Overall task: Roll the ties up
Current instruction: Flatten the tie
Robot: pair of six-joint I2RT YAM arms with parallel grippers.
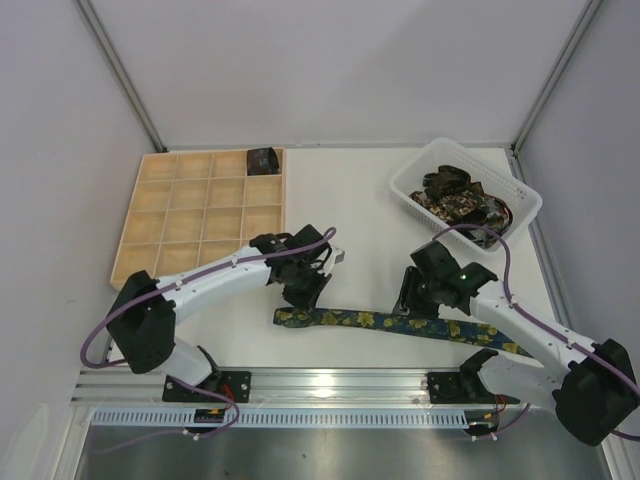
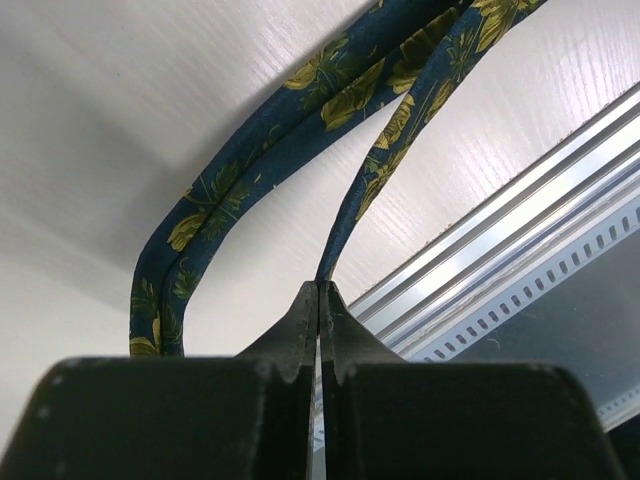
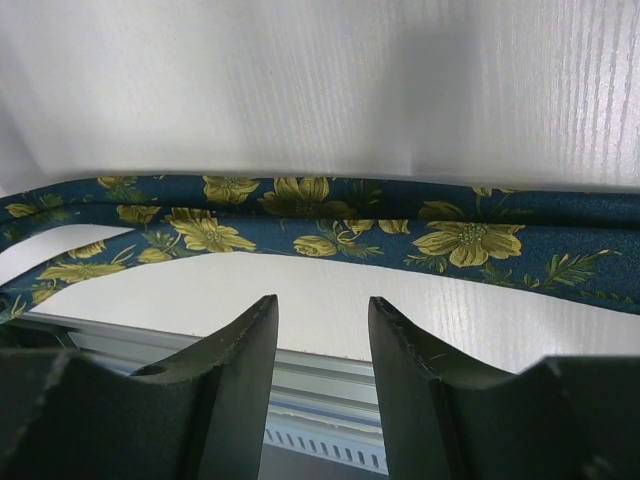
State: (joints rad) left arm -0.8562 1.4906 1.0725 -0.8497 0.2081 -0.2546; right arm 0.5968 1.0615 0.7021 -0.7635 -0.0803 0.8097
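A navy tie with yellow-green flowers (image 1: pixel 400 323) lies flat along the table's front, running left to right. My left gripper (image 1: pixel 305 297) is shut on its left end; in the left wrist view the tie (image 2: pixel 290 130) is folded back in a loop and its narrow strip runs into my closed fingertips (image 2: pixel 319 290). My right gripper (image 1: pixel 408 298) is open and empty, just above the tie's middle; in the right wrist view the tie (image 3: pixel 330 225) lies just beyond my fingers (image 3: pixel 250 340). One rolled dark tie (image 1: pixel 262 160) sits in the tray's top right cell.
A pale wooden grid tray (image 1: pixel 200 215) stands at the back left. A white slotted basket (image 1: pixel 520 190) with several dark ties (image 1: pixel 455 195) stands at the back right. The metal rail (image 1: pixel 340 385) runs along the table's front edge.
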